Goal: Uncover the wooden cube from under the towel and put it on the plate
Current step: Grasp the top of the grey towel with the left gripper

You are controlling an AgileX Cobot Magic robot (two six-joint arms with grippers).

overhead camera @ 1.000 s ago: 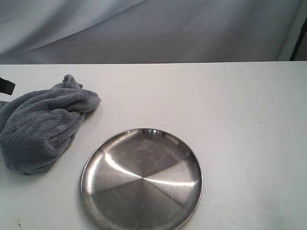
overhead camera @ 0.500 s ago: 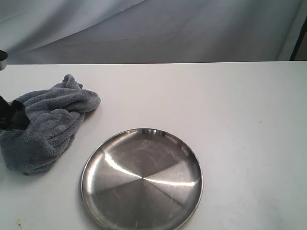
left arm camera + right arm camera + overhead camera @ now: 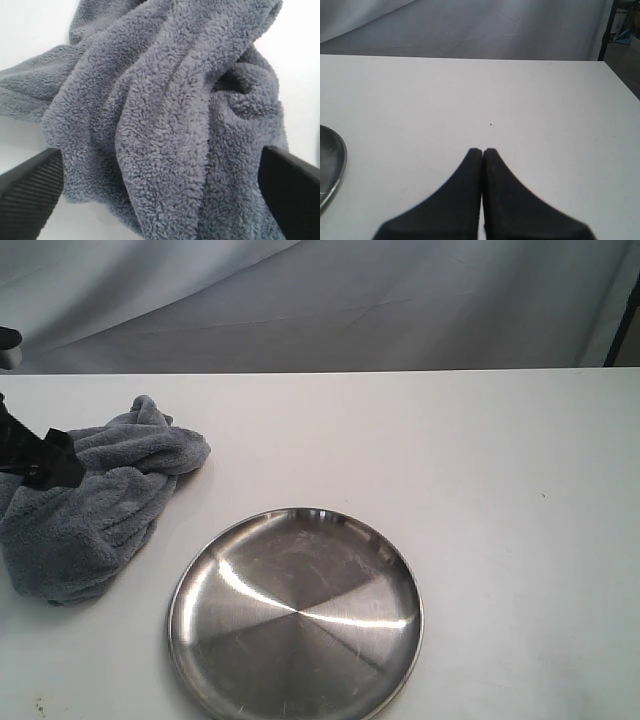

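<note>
The blue-grey towel [image 3: 95,505] lies bunched in thick folds at the left of the white table. The wooden cube is hidden; no part of it shows in any view. My left gripper [image 3: 45,462] hangs at the towel's left end. Its jaws stand wide open, with the black fingers [image 3: 30,192] on either side of the towel [image 3: 165,100] and not pinching it. The shiny steel plate [image 3: 295,615] sits empty at the front centre, apart from the towel. My right gripper [image 3: 482,151] is shut on nothing, low over bare table, with the plate's rim [image 3: 335,160] off to one side.
A grey cloth backdrop [image 3: 320,300] hangs behind the table's far edge. A dark stand [image 3: 625,320] shows at the far right. Bare white tabletop [image 3: 500,490] stretches to the right of the plate.
My left gripper has gone from shut to wide open and has moved in from the left edge over the towel. The towel, the plate and the right gripper stay as they were.
</note>
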